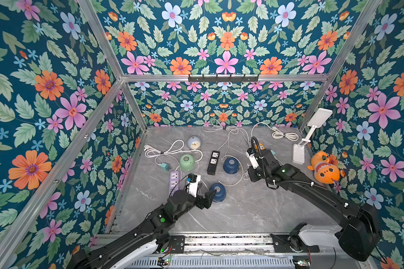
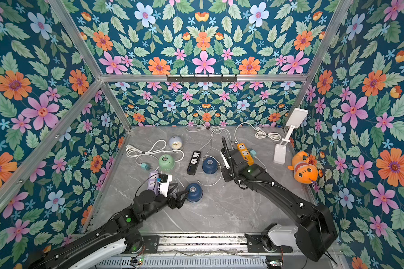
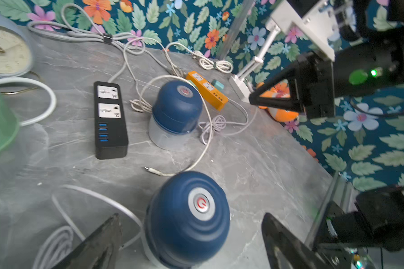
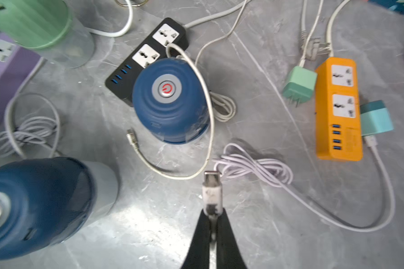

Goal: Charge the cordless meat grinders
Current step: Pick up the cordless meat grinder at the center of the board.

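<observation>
The left gripper [image 3: 191,219] is released: its jaws stand wide apart on either side of the near navy grinder [image 1: 217,192] without touching it. The right gripper [image 4: 211,210] is clenched on a white cable plug [image 4: 211,186], held above the table [image 1: 243,209] near the far navy grinder [image 1: 231,165]. That grinder stands just beside the black power strip [image 1: 213,162]; the mint green grinder [image 1: 187,162] stands on the strip's other side.
</observation>
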`<state>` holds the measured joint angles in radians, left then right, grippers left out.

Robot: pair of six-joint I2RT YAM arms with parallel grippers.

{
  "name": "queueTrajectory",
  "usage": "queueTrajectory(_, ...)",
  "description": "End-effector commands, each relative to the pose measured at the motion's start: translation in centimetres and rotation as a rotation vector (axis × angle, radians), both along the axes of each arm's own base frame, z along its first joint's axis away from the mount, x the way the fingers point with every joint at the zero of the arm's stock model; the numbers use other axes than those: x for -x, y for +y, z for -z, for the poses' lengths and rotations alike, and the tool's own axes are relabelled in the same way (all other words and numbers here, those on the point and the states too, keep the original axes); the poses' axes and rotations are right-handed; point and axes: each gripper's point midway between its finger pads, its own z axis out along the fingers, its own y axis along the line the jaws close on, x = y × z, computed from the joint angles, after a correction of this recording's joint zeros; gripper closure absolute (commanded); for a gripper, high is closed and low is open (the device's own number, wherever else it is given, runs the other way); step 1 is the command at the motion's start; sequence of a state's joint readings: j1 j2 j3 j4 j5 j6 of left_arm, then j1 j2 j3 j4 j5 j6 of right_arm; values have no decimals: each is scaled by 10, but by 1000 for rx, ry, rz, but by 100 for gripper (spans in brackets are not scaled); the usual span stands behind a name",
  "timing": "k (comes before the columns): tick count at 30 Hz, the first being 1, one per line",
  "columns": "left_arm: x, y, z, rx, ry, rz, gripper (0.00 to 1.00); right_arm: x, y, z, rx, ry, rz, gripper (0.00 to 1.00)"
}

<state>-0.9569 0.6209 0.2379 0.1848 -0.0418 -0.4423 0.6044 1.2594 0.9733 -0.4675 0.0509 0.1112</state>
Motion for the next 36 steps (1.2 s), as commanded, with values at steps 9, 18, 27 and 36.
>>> queueTrajectory(9,15,12,42,-44,-113,-67,5,40,44,-18,-217,79,-201,100)
queueTrajectory(18,11,12,60,-120,-168,-96,5,41,78,6,-187,174,-239,100)
queueTrajectory(27,13,-3,77,-181,-194,-70,5,22,108,37,-195,257,-265,100)
queueTrajectory(36,8,-19,91,-260,-236,-78,2,22,129,60,-215,331,-320,100)
